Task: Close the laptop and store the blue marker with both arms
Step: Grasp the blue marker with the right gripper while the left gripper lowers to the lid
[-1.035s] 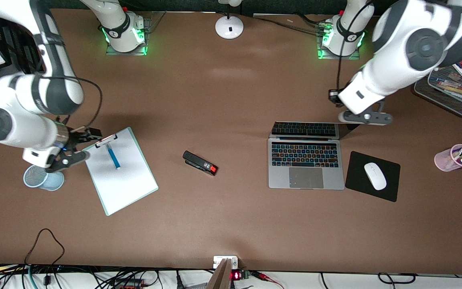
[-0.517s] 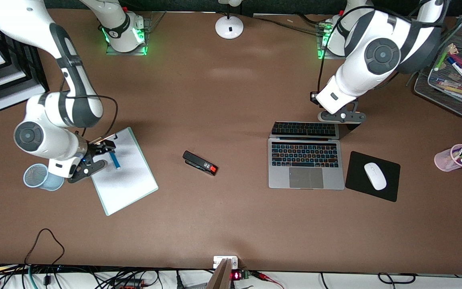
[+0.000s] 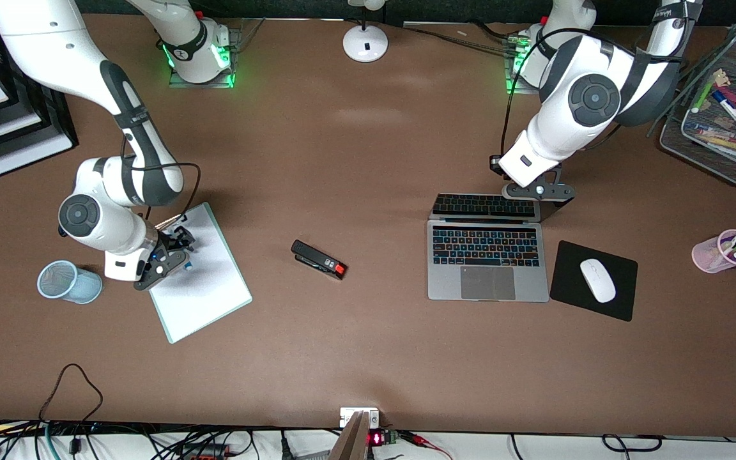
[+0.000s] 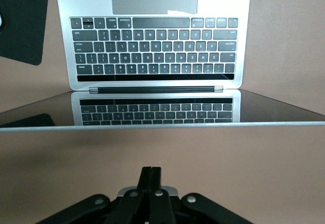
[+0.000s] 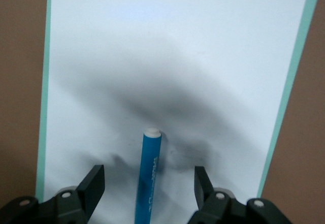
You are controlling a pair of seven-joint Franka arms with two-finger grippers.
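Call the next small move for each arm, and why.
Probably: right claw shuts on the slim sky-blue marker, which lies between its open fingers on the white clipboard. Left claw, shut, sits above the open silver-grey laptop lid edge; pushing forward likely follows.

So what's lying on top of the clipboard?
The blue marker lies on the clipboard's white sheet, between the right gripper's open fingers. The marker's lower end is out of view.

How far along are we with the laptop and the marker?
Nothing is finished yet. The slim silver-grey laptop is open, with the shut left tool just at its raised screen. The sky-blue marker lies on the white clipboard between the right tool's open fingers, ungrasped. Left: close the lid, grip and store the marker.
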